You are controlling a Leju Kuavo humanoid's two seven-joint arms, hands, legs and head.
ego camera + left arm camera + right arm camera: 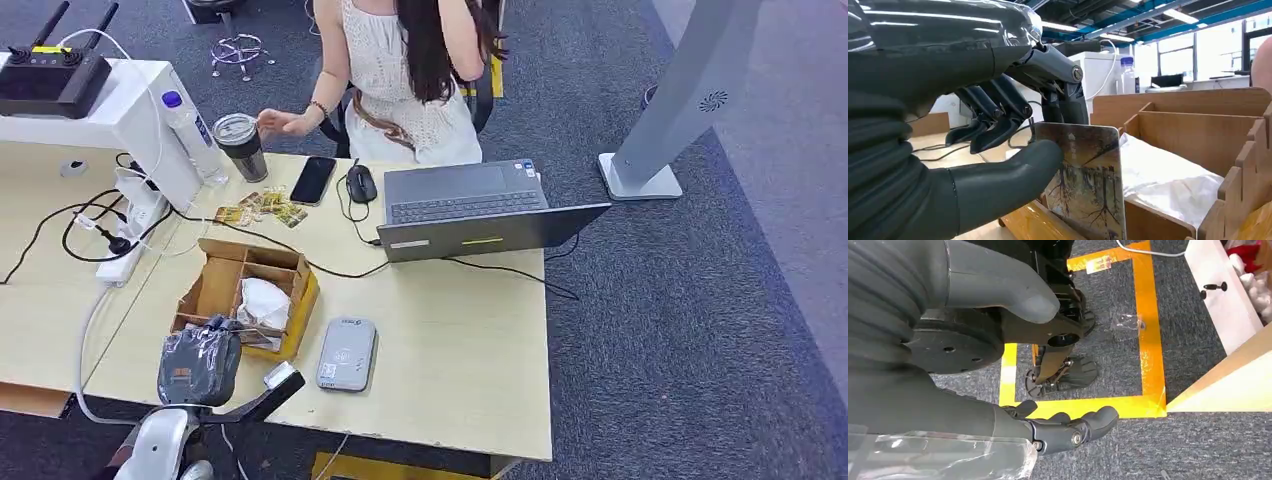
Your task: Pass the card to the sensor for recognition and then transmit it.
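Observation:
My left hand (200, 365), wrapped in clear plastic, is at the near corner of the wooden box (225, 285). In the left wrist view this hand (998, 125) pinches a card (1090, 185) printed with trees between thumb and fingers; the card stands upright at the box's near wall (1168, 225). The grey card sensor (346, 354) lies flat on the table just right of the box. My right hand (948, 410) hangs beside the table over the floor, fingers apart, holding nothing.
White padding (265, 302) lies in the box. Several more cards (262, 208), a phone (312, 180), a mouse (361, 184) and an open laptop (470, 210) lie farther back. A person sits at the far side, one hand near a cup (241, 146). Cables cross the table's left.

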